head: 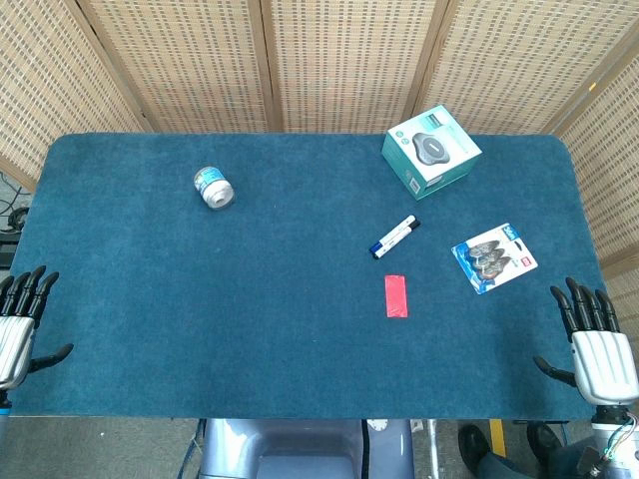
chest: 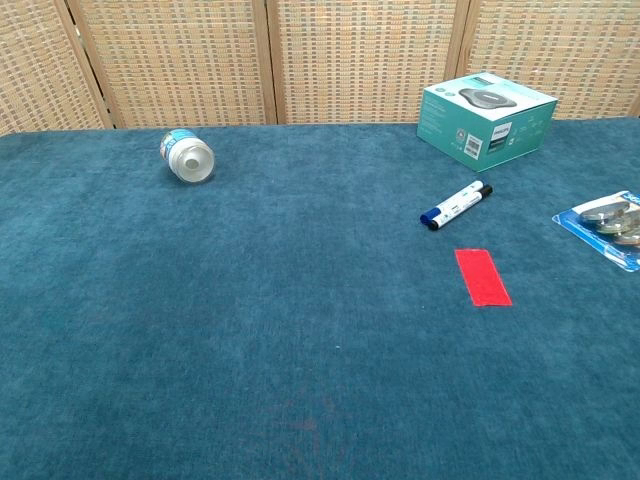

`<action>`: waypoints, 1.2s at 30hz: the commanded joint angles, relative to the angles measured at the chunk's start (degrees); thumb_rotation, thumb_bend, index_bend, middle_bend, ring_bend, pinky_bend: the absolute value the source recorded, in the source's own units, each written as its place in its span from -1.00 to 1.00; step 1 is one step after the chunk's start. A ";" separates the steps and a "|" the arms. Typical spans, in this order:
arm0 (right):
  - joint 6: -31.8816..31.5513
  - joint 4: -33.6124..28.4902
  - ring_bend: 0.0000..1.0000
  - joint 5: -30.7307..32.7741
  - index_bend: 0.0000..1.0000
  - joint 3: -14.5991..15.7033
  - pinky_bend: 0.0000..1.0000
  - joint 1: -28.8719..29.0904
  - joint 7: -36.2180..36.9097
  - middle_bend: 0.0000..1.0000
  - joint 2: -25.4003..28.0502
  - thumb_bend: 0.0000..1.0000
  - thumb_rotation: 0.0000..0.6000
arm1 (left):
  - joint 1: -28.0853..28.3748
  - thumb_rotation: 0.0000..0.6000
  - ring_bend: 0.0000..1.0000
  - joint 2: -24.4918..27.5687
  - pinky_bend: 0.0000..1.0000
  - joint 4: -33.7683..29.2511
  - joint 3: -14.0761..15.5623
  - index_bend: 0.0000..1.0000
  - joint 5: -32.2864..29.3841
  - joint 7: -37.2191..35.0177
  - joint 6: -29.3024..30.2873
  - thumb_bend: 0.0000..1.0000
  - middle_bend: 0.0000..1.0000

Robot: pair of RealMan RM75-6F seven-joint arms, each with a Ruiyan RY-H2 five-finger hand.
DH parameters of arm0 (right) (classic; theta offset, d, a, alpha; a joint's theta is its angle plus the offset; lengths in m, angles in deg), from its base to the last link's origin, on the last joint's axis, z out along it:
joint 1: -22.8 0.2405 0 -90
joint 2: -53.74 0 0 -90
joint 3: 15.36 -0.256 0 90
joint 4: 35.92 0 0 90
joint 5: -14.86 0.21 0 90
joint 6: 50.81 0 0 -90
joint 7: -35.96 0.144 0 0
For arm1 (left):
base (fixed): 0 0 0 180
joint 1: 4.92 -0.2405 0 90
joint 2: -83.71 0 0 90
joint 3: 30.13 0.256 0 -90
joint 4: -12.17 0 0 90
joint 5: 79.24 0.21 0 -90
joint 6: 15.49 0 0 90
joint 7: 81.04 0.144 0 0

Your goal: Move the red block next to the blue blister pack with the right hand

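The red block (head: 396, 295) (chest: 483, 276) lies flat on the blue table cloth, right of centre. The blue blister pack (head: 494, 257) (chest: 607, 224) lies to its right and a little further back, partly cut off in the chest view. My right hand (head: 597, 341) is held up over the table's front right corner, fingers apart and holding nothing, well to the right of the block. At the front left edge my left hand (head: 20, 317) is also spread and empty. Neither hand shows in the chest view.
Two markers (head: 395, 238) (chest: 456, 205) lie just behind the red block. A teal box (head: 431, 151) (chest: 487, 118) stands at the back right. A small tin (head: 213, 188) (chest: 187, 156) lies on its side at the back left. Woven screens stand behind the table.
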 commanded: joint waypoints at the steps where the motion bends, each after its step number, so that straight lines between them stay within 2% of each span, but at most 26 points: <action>1: 0.34 0.05 -1.00 -0.06 -1.00 0.12 -1.00 0.17 -0.45 -1.00 -0.17 -1.00 1.00 | -0.03 1.00 -1.00 0.03 -1.00 -0.02 0.02 -1.00 0.06 -0.03 0.05 -0.97 -1.00; 9: 4.45 1.19 -1.00 -1.43 -1.00 0.43 -1.00 3.09 -1.01 -1.00 -1.32 -1.00 1.00 | 0.03 1.00 -1.00 -0.01 -1.00 -0.07 -0.06 -1.00 -0.11 -0.11 -0.09 -0.97 -1.00; 14: 9.27 2.81 -1.00 -2.91 -0.97 -1.37 -1.00 8.37 1.21 -1.00 -2.52 -1.00 1.00 | 0.29 1.00 -1.00 0.14 -1.00 -0.21 -0.05 -1.00 -0.26 -0.04 -0.68 -0.97 -1.00; 17: 11.45 3.58 -1.00 -2.88 -0.84 -3.35 -1.00 11.71 2.06 -1.00 -4.34 -1.00 1.00 | 0.39 1.00 -1.00 0.16 -1.00 -0.29 -0.09 -1.00 -0.33 0.15 -0.83 -0.97 -1.00; 19: 14.11 4.69 -1.00 -2.63 -0.69 -4.63 -1.00 14.89 2.22 -1.00 -7.34 -0.98 1.00 | 0.46 1.00 -1.00 0.15 -1.00 -0.32 -0.12 -1.00 -0.39 0.17 -0.93 -0.97 -1.00; 23: 18.39 7.08 -1.00 -2.31 -0.56 -4.78 -1.00 18.63 -0.65 -1.00 -10.63 -0.89 1.00 | 0.52 1.00 -1.00 0.24 -1.00 -0.42 -0.12 -1.00 -0.47 0.07 -1.08 -0.97 -1.00; 28: 23.89 8.05 -1.00 -0.44 -0.55 -4.81 -1.00 22.35 -5.00 -1.00 -13.58 -0.85 1.00 | 0.52 1.00 -1.00 0.41 -1.00 -0.43 -0.09 -1.00 -0.66 -0.58 -1.28 -0.97 -1.00; 36: 27.58 9.30 -1.00 4.22 -0.53 -5.63 -1.00 25.34 -10.13 -1.00 -18.38 -0.59 1.00 | 0.53 1.00 -1.00 0.51 -1.00 -0.37 -0.06 -1.00 -0.80 -0.78 -1.42 -0.97 -1.00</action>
